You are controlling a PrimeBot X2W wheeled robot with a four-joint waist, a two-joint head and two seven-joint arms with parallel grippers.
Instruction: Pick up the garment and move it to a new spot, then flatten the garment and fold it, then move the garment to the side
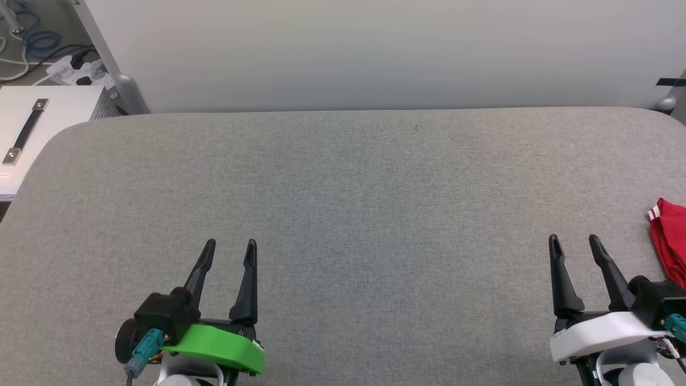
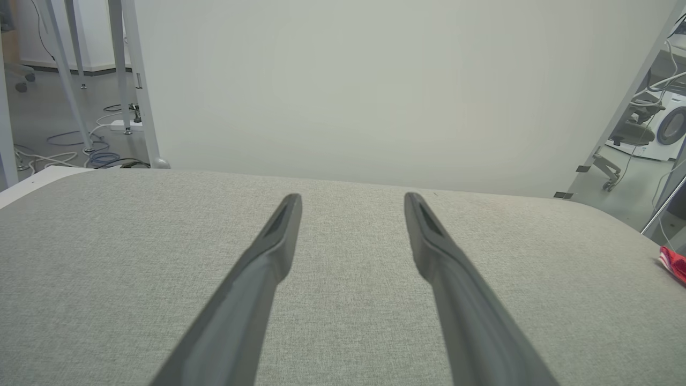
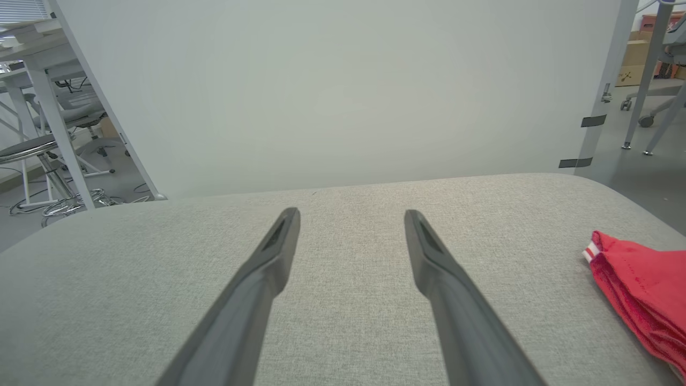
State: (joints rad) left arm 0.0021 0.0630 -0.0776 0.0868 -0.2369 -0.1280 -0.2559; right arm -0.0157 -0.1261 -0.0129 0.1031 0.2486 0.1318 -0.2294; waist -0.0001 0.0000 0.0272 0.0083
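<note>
the garment (image 1: 670,244) lies at the far right edge of the grey padded surface (image 1: 343,182). it is just beside the right gripper (image 1: 573,237) but not touching it, and well apart from the left gripper (image 1: 231,242). in the right wrist view it looks like a compact red bundle with layered edges stacked on one another and a bit of red-and-white striped trim at one corner. part of it runs out of the picture, so its full shape cannot be told.

both grippers sit well above the surface with their fingers spread wide. nothing is between them, and neither has hold of the cloth.

as a judgement, the tidy layers and the spot off to the side suggest the folding and the last move aside may already be done. it could equally be a bunched shirt waiting to be picked up, with every step left. the pictures do not settle that.

no brand, label or writing can be read. no print shows on the visible part of the shirt, and the pale case (image 1: 32,123) with a black handle at the upper left shows no legible marking.
</note>
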